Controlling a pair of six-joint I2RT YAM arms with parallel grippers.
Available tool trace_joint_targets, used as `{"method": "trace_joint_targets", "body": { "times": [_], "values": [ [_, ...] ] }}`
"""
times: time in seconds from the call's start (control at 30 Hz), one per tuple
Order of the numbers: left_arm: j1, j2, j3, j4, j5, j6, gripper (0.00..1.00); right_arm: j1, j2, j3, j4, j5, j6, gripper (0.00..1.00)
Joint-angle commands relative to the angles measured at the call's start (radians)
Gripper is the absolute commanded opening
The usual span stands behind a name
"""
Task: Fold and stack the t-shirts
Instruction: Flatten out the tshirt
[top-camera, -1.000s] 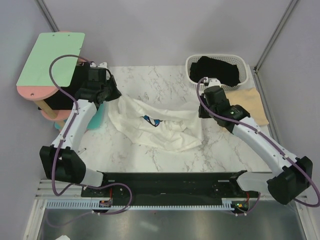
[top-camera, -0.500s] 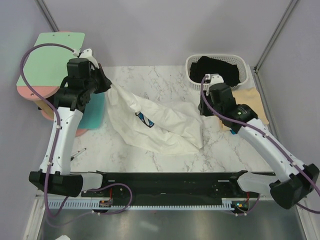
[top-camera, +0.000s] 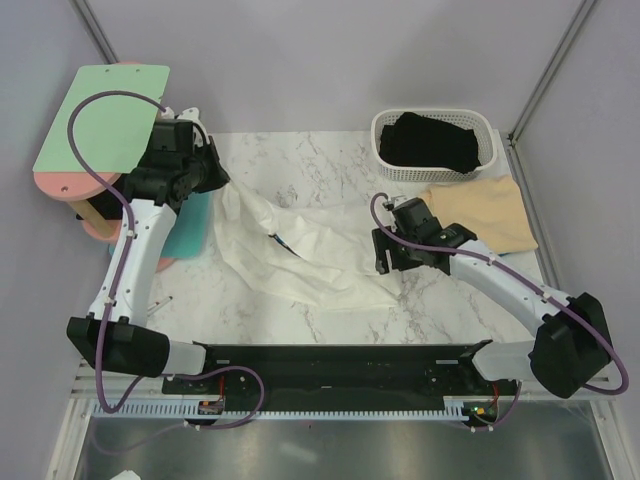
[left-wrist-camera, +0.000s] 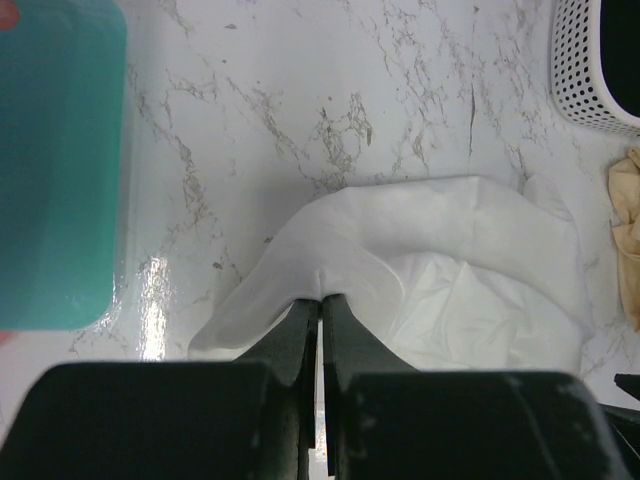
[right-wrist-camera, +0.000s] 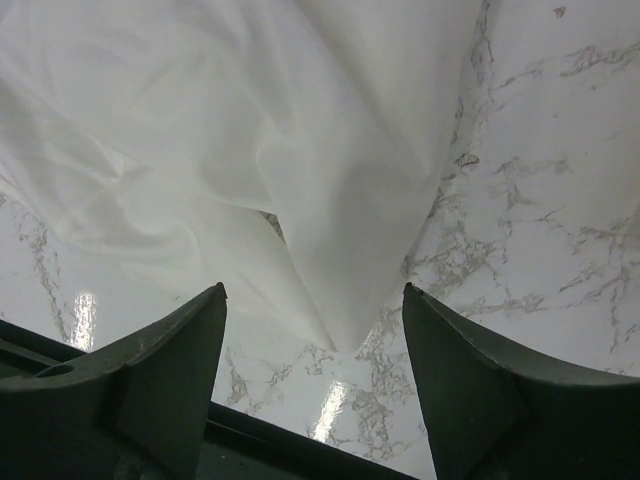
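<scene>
Flattening the white tee (top-camera: 310, 255): my left gripper (left-wrist-camera: 321, 300) pinches its edge; my right gripper (right-wrist-camera: 312, 292), spread wide, should grab a corner

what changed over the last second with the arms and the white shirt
The right gripper swung from beside the basket toward the near edge and now hangs open over the right corner of the white shirt. The left gripper rose, staying shut on the shirt's far edge; the cloth bunched narrower. The black shirt in the basket and the tan shirt stayed put.
</scene>
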Motion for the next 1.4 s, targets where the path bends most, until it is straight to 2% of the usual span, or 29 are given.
{"method": "trace_joint_targets", "body": {
  "times": [0.0,0.2,0.23,0.27,0.33,0.37,0.4,0.53,0.63,0.7,0.8,0.9,0.93,1.0,1.03,1.1,1.13,1.17,1.2,1.23,1.27,1.37],
  "values": [
    [0.007,-0.001,-0.006,0.033,-0.007,0.031,0.02,0.000,-0.015,-0.065,-0.029,0.001,0.034,0.78],
    [0.007,0.005,-0.024,0.044,-0.004,0.025,0.02,0.023,0.054,-0.138,0.023,0.048,0.072,0.76],
    [0.007,0.004,-0.026,0.045,-0.004,0.023,0.02,0.026,0.066,-0.142,0.031,0.086,0.075,0.72],
    [0.007,0.004,-0.029,0.047,-0.004,0.023,0.02,0.027,0.083,-0.143,0.043,0.105,0.086,0.57],
    [0.006,-0.001,-0.032,0.047,-0.006,0.023,0.02,0.030,0.089,-0.140,0.057,0.128,0.089,0.34],
    [0.007,-0.009,-0.035,0.047,-0.009,0.025,0.02,0.030,0.077,-0.131,0.064,0.126,0.089,0.11],
    [0.009,-0.012,-0.035,0.045,-0.015,0.028,0.02,0.032,0.069,-0.125,0.066,0.125,0.083,0.02],
    [0.013,-0.032,-0.044,0.044,-0.024,0.041,0.02,0.035,-0.013,-0.064,0.052,0.139,0.070,0.00],
    [0.024,-0.026,-0.038,0.041,-0.023,0.049,0.02,0.035,-0.093,-0.008,0.051,0.256,0.064,0.00],
    [0.032,-0.012,-0.033,0.041,-0.023,0.052,0.02,0.024,-0.113,0.029,0.052,0.411,0.061,0.00],
    [0.036,0.004,-0.032,0.039,-0.024,0.052,0.02,-0.028,-0.067,0.104,0.087,0.531,0.041,0.00],
    [0.038,0.034,-0.030,0.041,-0.021,0.045,0.02,-0.097,0.066,0.168,0.165,0.565,0.009,0.00],
    [0.038,0.049,-0.032,0.041,-0.017,0.043,0.02,-0.115,0.162,0.218,0.188,0.567,0.005,0.01],
    [0.038,0.063,-0.036,0.045,0.003,0.038,0.02,-0.156,0.267,0.285,0.207,0.588,-0.003,0.05],
    [0.038,0.066,-0.041,0.048,0.011,0.038,0.02,-0.169,0.366,0.352,0.225,0.594,-0.008,0.12],
    [0.036,0.082,-0.047,0.059,0.032,0.037,0.02,-0.206,0.454,0.423,0.238,0.603,-0.011,0.29],
    [0.036,0.085,-0.056,0.062,0.039,0.035,0.02,-0.215,0.512,0.481,0.256,0.588,-0.017,0.46],
    [0.036,0.088,-0.062,0.067,0.051,0.034,0.02,-0.226,0.528,0.503,0.264,0.581,-0.028,0.56],
    [0.036,0.091,-0.073,0.073,0.059,0.032,0.02,-0.242,0.531,0.522,0.273,0.571,-0.032,0.81],
    [0.036,0.091,-0.081,0.076,0.063,0.031,0.02,-0.250,0.520,0.526,0.290,0.536,-0.034,0.92],
    [0.036,0.090,-0.089,0.081,0.071,0.031,0.02,-0.256,0.508,0.521,0.294,0.518,-0.034,0.98],
    [0.036,0.083,-0.118,0.099,0.074,0.031,0.02,-0.285,0.447,0.480,0.310,0.421,-0.032,0.98]
  ]
}}
